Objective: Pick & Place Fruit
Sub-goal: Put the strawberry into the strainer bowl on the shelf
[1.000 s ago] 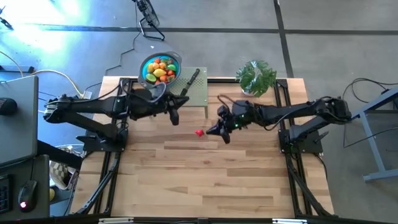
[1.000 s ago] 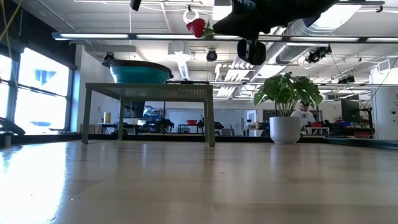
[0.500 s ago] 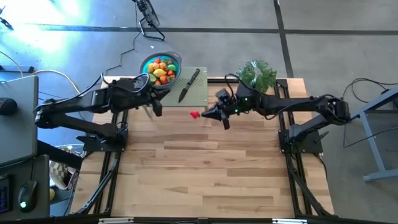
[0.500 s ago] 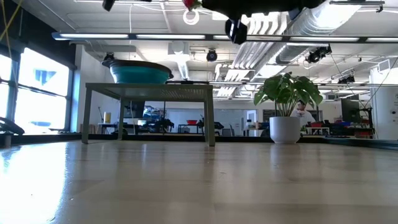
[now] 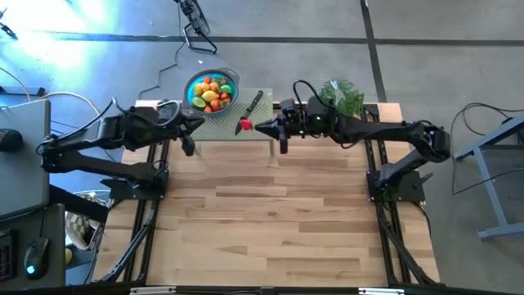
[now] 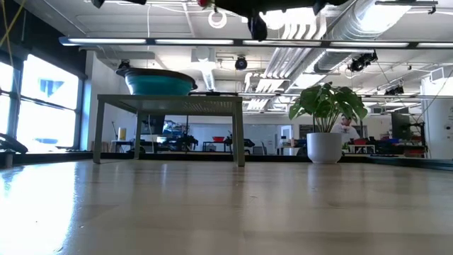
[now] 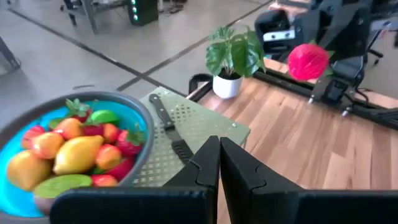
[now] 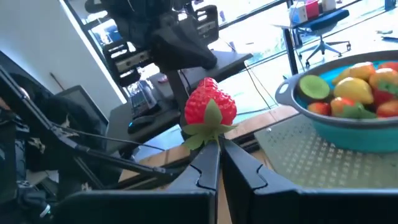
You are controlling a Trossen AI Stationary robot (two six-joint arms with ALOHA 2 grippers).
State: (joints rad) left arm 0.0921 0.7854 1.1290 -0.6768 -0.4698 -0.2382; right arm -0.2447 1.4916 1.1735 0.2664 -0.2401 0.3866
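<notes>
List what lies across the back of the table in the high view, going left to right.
Left gripper → blue bowl of fruit → knife → strawberry → right gripper → potted plant.

Glossy plastic strawberry (image 8: 210, 107); perforated metal stand (image 5: 255, 124); wood-plank table (image 5: 270, 221).

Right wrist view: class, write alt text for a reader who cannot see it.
The right gripper holds a red toy strawberry by its green leaves. Farther off, a blue bowl heaped with toy fruit sits on a perforated green stand.
</notes>
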